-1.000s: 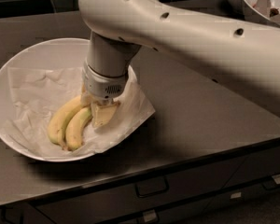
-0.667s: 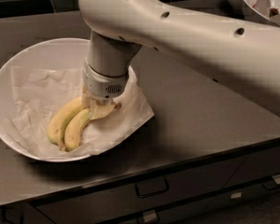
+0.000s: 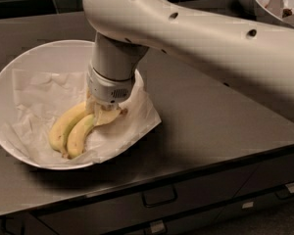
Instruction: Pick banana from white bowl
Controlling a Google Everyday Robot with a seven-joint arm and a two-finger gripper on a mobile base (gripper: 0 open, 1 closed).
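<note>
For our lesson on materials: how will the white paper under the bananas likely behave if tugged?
The paper looks thin and creased, so probably floppy and light. It drapes over the rim of the white bowl, so it may slide. The claw sits at the bananas' stem ends, so lifting them might drag it along.

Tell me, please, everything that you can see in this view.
bananas: two, yellow, side by side on the paper
white bowl: one, white, left on the counter
paper sheet: one, white, crumpled, lining the bowl
counter: one, dark grey
small bowls: two, pale, top right corner
drawer handles: several, dark, below the counter
arm: one, white, reaching from the right
gripper: one, pale, in the bowl at the bananas' upper ends
</note>
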